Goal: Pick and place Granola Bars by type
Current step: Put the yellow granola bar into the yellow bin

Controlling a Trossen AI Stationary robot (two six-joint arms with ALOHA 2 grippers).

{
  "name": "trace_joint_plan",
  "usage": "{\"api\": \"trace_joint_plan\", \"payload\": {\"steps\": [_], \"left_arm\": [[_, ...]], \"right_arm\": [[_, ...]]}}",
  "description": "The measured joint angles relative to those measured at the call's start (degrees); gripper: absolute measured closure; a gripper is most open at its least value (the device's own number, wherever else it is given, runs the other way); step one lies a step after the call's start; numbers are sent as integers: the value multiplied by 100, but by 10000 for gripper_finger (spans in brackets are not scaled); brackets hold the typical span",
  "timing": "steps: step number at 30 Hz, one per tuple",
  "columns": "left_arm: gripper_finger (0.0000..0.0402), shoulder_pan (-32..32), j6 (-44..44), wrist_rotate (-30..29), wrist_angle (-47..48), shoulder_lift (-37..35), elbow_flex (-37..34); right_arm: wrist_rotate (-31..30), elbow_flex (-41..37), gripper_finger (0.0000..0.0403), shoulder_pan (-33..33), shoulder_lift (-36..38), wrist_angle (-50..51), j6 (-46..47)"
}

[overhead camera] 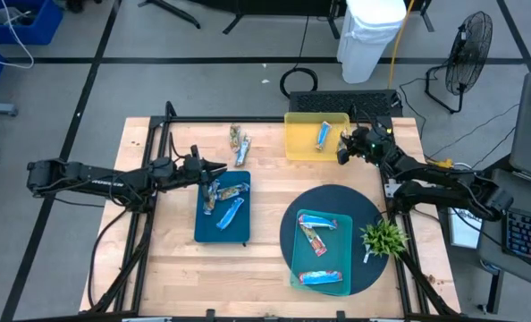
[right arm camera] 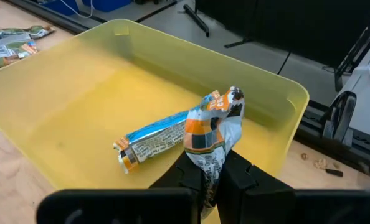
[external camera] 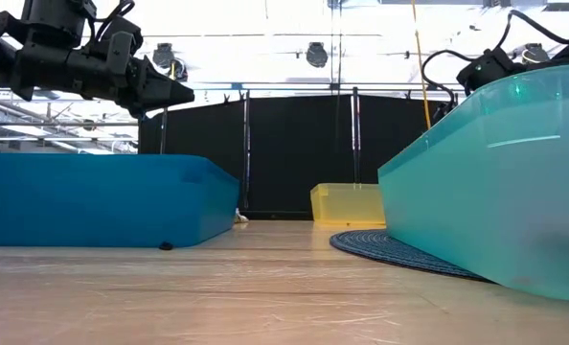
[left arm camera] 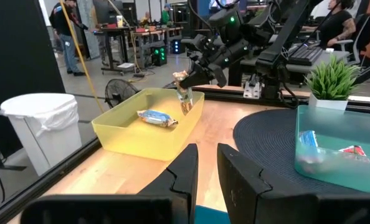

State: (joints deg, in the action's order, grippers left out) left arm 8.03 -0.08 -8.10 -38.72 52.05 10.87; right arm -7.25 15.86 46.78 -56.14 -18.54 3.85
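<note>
Granola bars lie in several places. One blue bar [right arm camera: 157,134] rests flat in the yellow tray [overhead camera: 301,143]. One mottled bar and one blue bar lie on the table. More bars fill the dark blue tray [overhead camera: 223,228] and the teal tray [overhead camera: 324,268]. My right gripper [right arm camera: 213,165] is at the yellow tray's right rim, shut on a mottled orange-and-white bar [right arm camera: 213,127]. My left gripper [left arm camera: 207,158] hovers level over the dark blue tray's far left corner, its fingers a narrow gap apart with nothing between them. My right gripper pinches the mottled bar's near end [right arm camera: 208,158] between its two fingers. The fingers come from the table's right side, slanting a little downward. The bar sticks out past the fingertips, lifted clear over the yellow tray's right rim [left arm camera: 194,109].
The teal tray stands on a dark round mat [overhead camera: 373,215] at the near right, beside a small green plant [overhead camera: 383,237]. Bare wood shows at the table's near left. A white bin [overhead camera: 371,36] and a fan [overhead camera: 467,54] stand on the floor beyond the far edge.
</note>
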Motion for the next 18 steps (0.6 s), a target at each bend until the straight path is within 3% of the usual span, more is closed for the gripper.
{"api": "trace_joint_plan", "payload": {"steps": [9,14,18], "left_arm": [[334,0,-11,0,0,0,0],[334,0,-36,0,-2,0,0],[334,0,-50,2,-2,0,0]], "right_arm": [[0,0,382,0,0,17,168],[20,0,346,0,0,-10,160],[470,0,310,0,-2,-352,209]]}}
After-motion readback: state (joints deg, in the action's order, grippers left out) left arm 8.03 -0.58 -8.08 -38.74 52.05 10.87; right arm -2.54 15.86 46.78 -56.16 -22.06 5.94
